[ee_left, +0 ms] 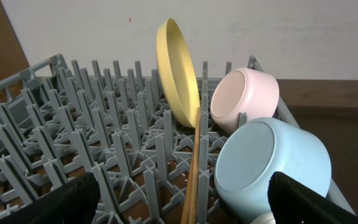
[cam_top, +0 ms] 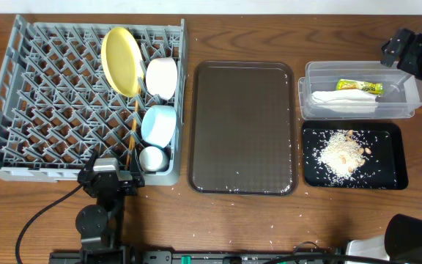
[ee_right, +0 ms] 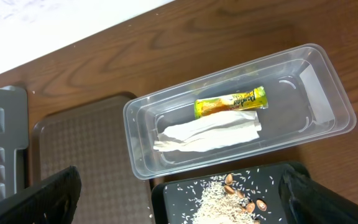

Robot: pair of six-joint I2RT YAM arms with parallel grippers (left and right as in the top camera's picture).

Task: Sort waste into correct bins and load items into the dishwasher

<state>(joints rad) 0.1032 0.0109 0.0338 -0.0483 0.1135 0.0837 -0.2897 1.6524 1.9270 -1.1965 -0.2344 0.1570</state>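
The left gripper (ee_left: 182,190) hangs low at the near edge of the dish rack (cam_top: 42,95), its jaws spread wide with nothing held. In the left wrist view the wooden chopsticks (ee_left: 192,165) run up the middle of the gap between the two dark fingers (ee_left: 48,202), lying in the rack beyond them, untouched. The light-blue bowl (ee_left: 269,165) sits on its side just ahead of the right-hand finger, its bottom towards the camera. The pale pink bowl (ee_left: 244,99) stands on edge behind it, and the yellow plate (ee_left: 178,68) stands between pegs, tilted a little, at the chopsticks' far end. The small white cup (cam_top: 152,158) lies in the rack's near right corner, beside the gripper. The left arm reaches in from the table's near edge, its wrist about level.

The right gripper (ee_right: 179,186) hovers high at the table's far right, jaws wide apart and empty, looking down. Below it the clear tub (ee_right: 138,146) holds the yellow-green wrapper (ee_right: 230,102) and the white napkin (ee_right: 207,134), side by side and touching. The black tray (cam_top: 390,176), just nearer than the tub, carries the rice crumbs (cam_top: 341,154). The brown serving tray (cam_top: 244,128) lies between rack and bins.
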